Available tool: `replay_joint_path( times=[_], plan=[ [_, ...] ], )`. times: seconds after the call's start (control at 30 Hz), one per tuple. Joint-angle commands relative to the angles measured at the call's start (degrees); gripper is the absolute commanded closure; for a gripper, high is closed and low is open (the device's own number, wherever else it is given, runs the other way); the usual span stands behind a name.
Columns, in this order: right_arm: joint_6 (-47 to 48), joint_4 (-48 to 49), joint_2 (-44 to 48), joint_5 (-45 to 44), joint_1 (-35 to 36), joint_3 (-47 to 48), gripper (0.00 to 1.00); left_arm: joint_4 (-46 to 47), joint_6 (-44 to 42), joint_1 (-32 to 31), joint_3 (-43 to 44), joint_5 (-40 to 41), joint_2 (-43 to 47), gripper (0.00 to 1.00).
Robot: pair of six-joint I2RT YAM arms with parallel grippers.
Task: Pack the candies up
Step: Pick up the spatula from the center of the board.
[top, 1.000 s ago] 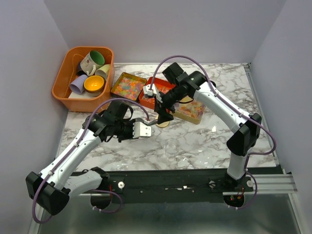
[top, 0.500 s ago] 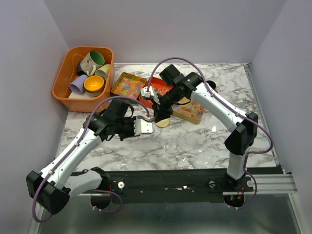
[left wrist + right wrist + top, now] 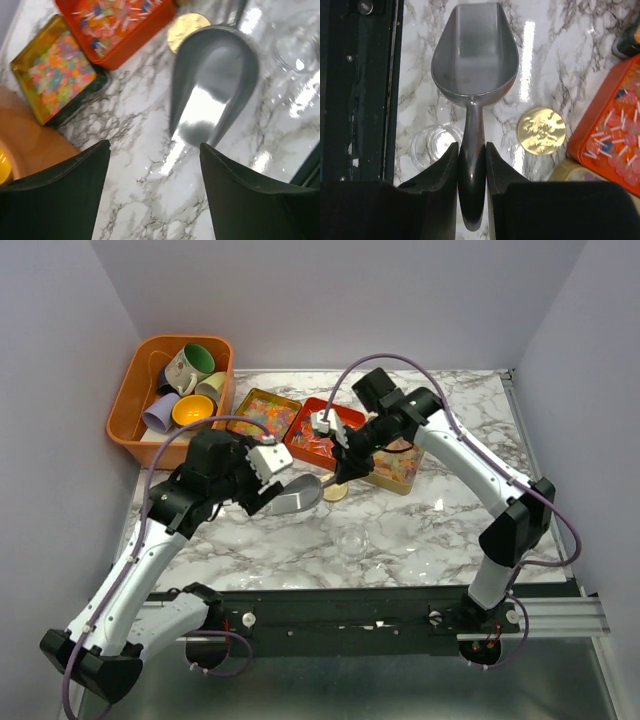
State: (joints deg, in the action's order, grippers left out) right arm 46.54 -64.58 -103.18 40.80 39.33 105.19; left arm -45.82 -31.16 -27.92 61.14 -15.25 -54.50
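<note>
Change: the scoop [image 3: 475,50] has changed hands. The left gripper [image 3: 152,147], clamped a moment ago, now stands released and drawn back toward the left.
Right gripper [image 3: 471,150]: clenched on the scoop's handle, its empty bowl high over the tabletop [image 3: 430,530].
Candies [image 3: 262,412]: in the gold tray [image 3: 15,75] and red tray [image 3: 318,435], upper centre; none seen in the clear jar [image 3: 352,538].
Meaning: scooping can likely begin; nothing packed yet.
</note>
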Motion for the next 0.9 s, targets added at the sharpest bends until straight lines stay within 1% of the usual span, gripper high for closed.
replay_joint_path(
  times=[0.0,0.07,0.1,0.17,0.2,0.23,0.27,0.3,0.33,0.37,0.4,0.43,0.47,0.5,0.57,0.63,0.7,0.73,0.87],
  plan=[
    [0.3,-1.2,9.0,-0.8,-4.3,-4.0,0.99,7.2,19.5,8.3,0.6,-0.8,1.5,0.15],
    [-0.1,-0.6,11.7,-1.8,-5.0,-7.1,1.0,8.0,23.9,11.3,0.2,-2.8,0.2,0.15],
    [-0.9,0.4,14.4,-1.9,-5.1,-8.1,1.0,8.4,25.8,12.2,0.1,-6.3,-0.4,0.15],
    [-2.6,2.4,17.0,-3.2,-5.4,-11.5,1.0,9.1,30.1,13.6,0.2,-10.9,-2.9,0.16],
    [-4.8,4.9,18.5,-3.5,-5.4,-12.8,0.99,9.4,31.0,15.6,0.0,-13.5,-3.8,0.19],
    [-5.5,6.0,20.9,-4.2,-5.5,-13.9,0.99,11.2,36.4,16.7,-0.3,-19.0,-5.8,0.19],
    [-6.4,6.8,22.3,-4.6,-5.5,-15.8,0.99,12.3,38.4,18.4,-1.2,-22.9,-6.8,0.19],
    [-8.3,9.0,23.4,-4.8,-5.5,-16.8,1.0,13.6,40.4,21.2,-1.6,-28.8,-8.2,0.22],
    [-9.3,10.2,25.9,-5.4,-5.5,-17.7,1.0,16.8,43.3,22.0,-1.9,-37.7,-11.4,0.26],
    [-10.1,11.6,27.0,-5.7,-5.5,-19.3,0.99,18.6,48.6,22.5,-2.3,-41.8,-13.2,0.3],
    [-11.7,14.0,28.0,-6.0,-5.5,-21.6,0.99,20.2,51.7,22.6,-3.0,-44.2,-14.7,0.34],
    [-12.3,15.1,29.0,-7.0,-5.5,-22.6,1.0,26.4,54.8,22.6,-4.0,-46.0,-15.9,0.35],
    [-12.7,15.8,30.0,-7.3,-5.6,-23.2,1.0,30.1,57.5,22.6,-5.4,-47.9,-15.7,0.35],
    [-13.1,16.3,30.2,-7.6,-5.5,-23.5,0.99,33.0,61.1,22.6,-7.4,-48.1,-15.6,0.34],
    [-13.1,16.1,30.0,-8.0,-5.5,-23.1,0.99,37.3,63.3,22.6,-8.7,-50.2,-15.7,0.33],
    [-13.9,17.0,29.7,-8.1,-5.5,-22.6,0.99,42.1,68.5,22.6,-11.0,-52.2,-17.0,0.32],
    [-14.6,17.5,28.8,-7.7,-5.5,-21.8,0.99,44.8,70.8,22.6,-12.8,-53.6,-17.5,0.32],
    [-14.7,17.5,28.3,-7.7,-5.5,-21.4,0.99,47.7,72.7,22.5,-13.3,-53.9,-17.6,0.32],
    [-14.7,17.6,26.5,-7.0,-5.5,-19.1,0.99,48.3,73.0,22.3,-13.5,-54.5,-18.3,0.33]
  ],
)
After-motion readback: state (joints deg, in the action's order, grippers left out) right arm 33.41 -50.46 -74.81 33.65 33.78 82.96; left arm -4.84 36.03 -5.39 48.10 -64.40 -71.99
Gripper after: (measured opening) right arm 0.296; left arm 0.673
